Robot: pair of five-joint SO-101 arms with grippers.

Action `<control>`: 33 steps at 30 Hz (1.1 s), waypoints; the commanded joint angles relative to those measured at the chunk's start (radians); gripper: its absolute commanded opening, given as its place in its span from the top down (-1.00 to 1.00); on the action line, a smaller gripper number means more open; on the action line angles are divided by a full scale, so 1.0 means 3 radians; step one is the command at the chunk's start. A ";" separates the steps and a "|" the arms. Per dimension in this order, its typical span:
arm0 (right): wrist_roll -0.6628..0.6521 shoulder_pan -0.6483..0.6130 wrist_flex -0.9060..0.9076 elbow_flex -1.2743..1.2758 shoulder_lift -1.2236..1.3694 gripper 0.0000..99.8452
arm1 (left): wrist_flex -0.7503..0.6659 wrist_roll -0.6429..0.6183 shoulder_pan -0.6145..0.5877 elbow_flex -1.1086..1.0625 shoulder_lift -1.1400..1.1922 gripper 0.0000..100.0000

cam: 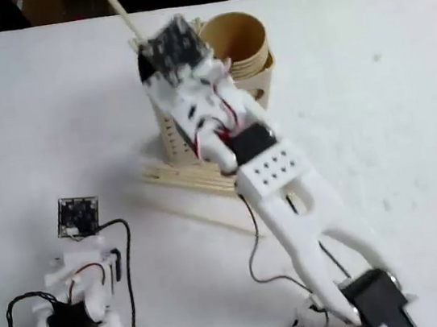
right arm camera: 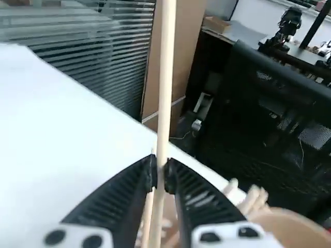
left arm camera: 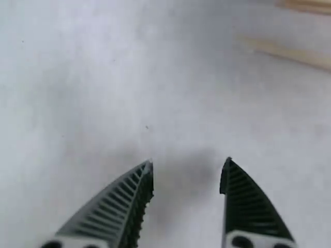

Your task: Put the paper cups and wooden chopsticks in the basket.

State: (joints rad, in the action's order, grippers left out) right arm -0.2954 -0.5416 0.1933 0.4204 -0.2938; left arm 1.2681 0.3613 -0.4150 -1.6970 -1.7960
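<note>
Chopstick of pale wood (right arm camera: 164,77) pinched between clamped black fingers (right arm camera: 129,196) of right gripper (right arm camera: 160,173), over cream perforated basket (cam: 168,142) with stacked tan paper cups (cam: 235,39) close by, loose wooden chopsticks (cam: 188,176) on white bench (cam: 374,109) at its foot, left gripper (left arm camera: 189,164) spread wide, holding nothing, above bare bench.

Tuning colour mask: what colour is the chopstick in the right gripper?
Pale tan bare wood; the chopstick shows best in the right wrist view.
</note>
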 commanded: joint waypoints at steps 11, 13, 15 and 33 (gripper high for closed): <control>0.0046 0.0028 0.0468 0.0184 -0.0928 0.75 | 0.0005 0.0010 -0.0018 0.0010 -0.0013 0.56; 0.0020 0.0003 0.0570 0.0189 -0.1082 0.82 | 0.0005 0.0010 -0.0018 0.0010 -0.0013 0.56; 0.0020 -0.0003 0.0969 0.0159 -0.1250 0.87 | 0.0005 0.0010 -0.0018 0.0010 -0.0013 0.56; -0.1248 -0.0734 0.3470 -0.0123 0.0207 0.89 | 0.0005 0.0010 -0.0018 0.0010 -0.0013 0.56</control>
State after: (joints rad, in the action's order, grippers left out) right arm -0.6529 -0.7503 1.2643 0.4281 -0.3429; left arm 1.2681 0.3613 -0.4150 -1.6970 -1.7960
